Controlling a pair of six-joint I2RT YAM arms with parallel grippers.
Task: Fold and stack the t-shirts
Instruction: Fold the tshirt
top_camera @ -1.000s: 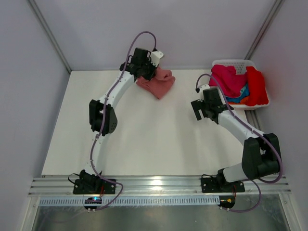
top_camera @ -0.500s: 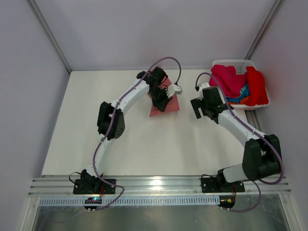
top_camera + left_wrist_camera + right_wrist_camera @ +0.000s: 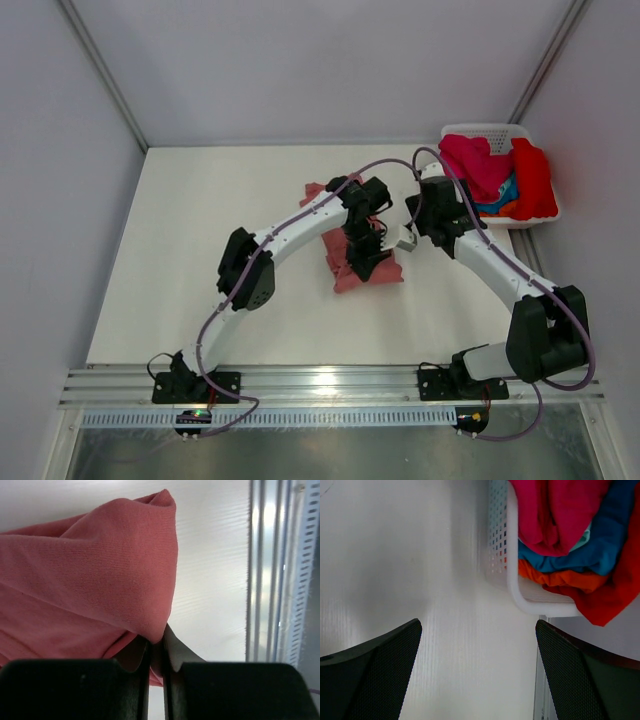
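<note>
Salmon-pink t-shirt (image 3: 100, 570), white basket (image 3: 514, 577)

Just left of the basket (image 3: 514, 575) I see bare table (image 3: 445, 555), wide enough for my right tool (image 3: 477, 627). Farther left of it, the salmon t-shirt (image 3: 365, 275) and the left arm (image 3: 300, 225) block the middle.

Left end effector (image 3: 157, 647) clamped, right end effector (image 3: 477, 627) agape

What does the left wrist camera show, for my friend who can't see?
The left end effector is shut on a fold of a soft salmon-pink cotton t-shirt, with the white table behind it. A metal rail runs down the right edge.
</note>
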